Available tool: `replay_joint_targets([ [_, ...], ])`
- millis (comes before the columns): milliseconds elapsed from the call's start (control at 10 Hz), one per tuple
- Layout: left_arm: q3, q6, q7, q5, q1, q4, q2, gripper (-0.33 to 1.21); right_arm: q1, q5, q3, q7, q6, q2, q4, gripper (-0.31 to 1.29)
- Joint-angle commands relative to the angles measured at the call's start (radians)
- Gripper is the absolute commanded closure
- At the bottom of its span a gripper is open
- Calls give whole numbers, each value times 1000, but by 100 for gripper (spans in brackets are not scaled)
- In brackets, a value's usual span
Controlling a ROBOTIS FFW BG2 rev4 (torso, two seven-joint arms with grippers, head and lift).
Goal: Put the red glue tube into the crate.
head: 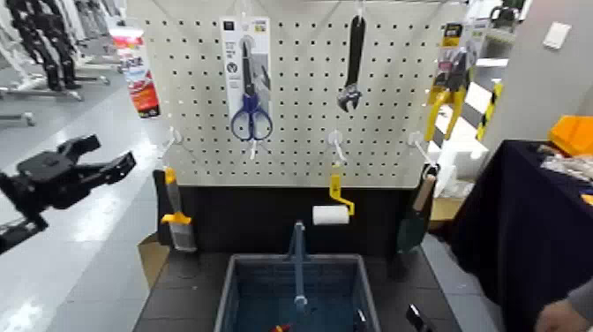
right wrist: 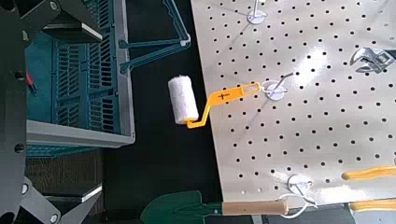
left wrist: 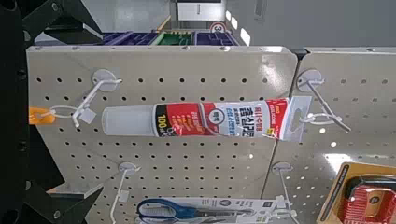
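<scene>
The red glue tube [left wrist: 201, 119] hangs crosswise from a hook on the white pegboard, white cap toward my left gripper. It also shows in the head view [head: 138, 75] at the board's upper left edge. My left gripper [head: 106, 152] is open and empty, raised to the left of the board and apart from the tube; its fingers [left wrist: 58, 200] frame the left wrist view. The blue-grey crate [head: 234, 265] with its upright bar handle stands on the dark table below the board. My right gripper [head: 416, 316] is open and empty, low beside the crate's right side [right wrist: 84, 84].
Blue-handled scissors [head: 250, 106] on a white card, a wrench [head: 353, 62], yellow pliers [head: 450, 84], a brush [head: 176, 216], a paint roller [head: 331, 212] and a trowel [head: 415, 221] hang on the board. A person's hand [head: 565, 313] shows at lower right.
</scene>
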Motion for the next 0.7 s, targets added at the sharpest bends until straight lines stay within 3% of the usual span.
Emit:
replay_joint_targets([
  [100, -34, -3, -36, -5, -78, 53, 34, 20, -8, -4, 2, 6, 1, 1, 7, 18],
  [700, -120, -22, -123, -44, -221, 175, 83, 24, -16, -4, 2, 22, 7, 4, 11, 18],
])
